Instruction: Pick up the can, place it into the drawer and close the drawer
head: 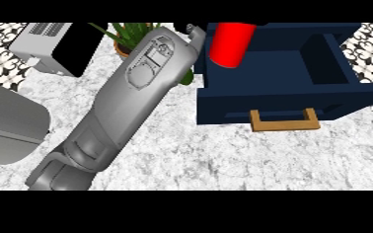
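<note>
The red can (232, 44) hangs tilted over the back left part of the open dark blue drawer (270, 101), its top cut off by the view's edge. My left forearm runs from the lower left up to the can. Only a small part of my left hand (192, 29) shows beside the can, curled on it. The drawer is pulled out toward me, and its tan handle (284, 121) is on the front. Nothing shows on the visible part of its floor. My right hand is out of view.
A potted green plant (131, 34) stands behind my forearm, left of the drawer. A white and black appliance (55, 47) sits at the back left. A grey rounded shape (18, 126) fills the left edge. Speckled counter lies in front of the drawer.
</note>
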`<state>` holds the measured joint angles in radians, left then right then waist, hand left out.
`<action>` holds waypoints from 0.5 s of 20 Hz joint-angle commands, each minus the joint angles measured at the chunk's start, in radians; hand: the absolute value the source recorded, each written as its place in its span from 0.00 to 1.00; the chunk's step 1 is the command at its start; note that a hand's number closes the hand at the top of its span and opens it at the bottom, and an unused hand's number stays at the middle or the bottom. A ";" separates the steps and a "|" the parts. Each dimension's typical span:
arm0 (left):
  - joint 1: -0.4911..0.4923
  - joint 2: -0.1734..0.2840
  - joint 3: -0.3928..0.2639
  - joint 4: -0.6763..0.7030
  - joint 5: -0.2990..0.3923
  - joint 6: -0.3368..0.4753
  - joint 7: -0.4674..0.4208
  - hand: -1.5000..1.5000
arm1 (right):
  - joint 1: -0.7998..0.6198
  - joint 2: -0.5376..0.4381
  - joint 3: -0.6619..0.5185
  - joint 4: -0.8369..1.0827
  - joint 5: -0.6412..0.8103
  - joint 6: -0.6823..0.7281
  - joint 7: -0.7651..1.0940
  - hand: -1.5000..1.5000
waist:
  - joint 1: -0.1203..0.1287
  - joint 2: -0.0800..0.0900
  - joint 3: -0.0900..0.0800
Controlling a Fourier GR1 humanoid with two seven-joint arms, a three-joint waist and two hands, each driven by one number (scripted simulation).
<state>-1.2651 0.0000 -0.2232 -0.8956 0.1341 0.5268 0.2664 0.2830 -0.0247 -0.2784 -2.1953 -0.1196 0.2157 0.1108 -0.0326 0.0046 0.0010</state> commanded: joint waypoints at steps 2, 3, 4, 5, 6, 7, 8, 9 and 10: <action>-0.046 0.000 -0.055 0.139 0.078 0.008 -0.083 1.00 | 0.025 0.024 0.030 0.002 0.023 0.005 -0.025 0.00 | -0.010 0.002 0.000; -0.141 0.000 0.002 0.213 0.056 -0.010 -0.067 1.00 | -0.041 -0.006 0.015 -0.025 0.005 -0.016 0.046 0.00 | -0.010 0.005 0.000; -0.144 0.000 -0.006 0.219 0.090 -0.018 -0.080 1.00 | -0.056 -0.020 -0.013 0.013 0.001 -0.017 0.036 0.00 | -0.010 0.005 0.000; -0.112 0.000 -0.122 0.174 0.119 0.076 -0.052 1.00 | -0.023 -0.001 -0.003 0.059 0.010 0.011 -0.042 0.00 | -0.015 0.002 0.001; -0.168 0.000 -0.056 0.263 0.126 0.035 -0.091 1.00 | -0.047 -0.003 0.000 0.023 0.010 -0.012 0.001 0.00 | -0.022 0.006 0.001; -0.182 0.000 -0.094 0.246 0.163 0.060 -0.068 1.00 | -0.030 0.009 0.020 0.021 0.033 -0.007 -0.017 0.00 | -0.025 0.005 0.001; -0.176 0.000 -0.101 0.268 0.164 0.049 -0.090 1.00 | -0.072 0.006 0.008 0.079 0.036 -0.021 -0.028 0.00 | -0.018 0.006 0.001; -0.174 0.000 -0.112 0.294 0.175 0.048 -0.123 1.00 | -0.016 0.011 0.025 -0.013 0.021 -0.010 0.028 0.00 | -0.031 0.007 0.001; -0.229 0.000 -0.091 0.324 0.161 0.047 -0.083 1.00 | -0.045 -0.033 -0.023 0.017 -0.013 0.013 0.007 0.00 | -0.023 0.005 0.001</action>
<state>-1.4256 0.0000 -0.2994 -0.6524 0.2671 0.5644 0.1872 0.2488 -0.0283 -0.2742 -2.1752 -0.1071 0.2114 0.1113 -0.0523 0.0095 0.0016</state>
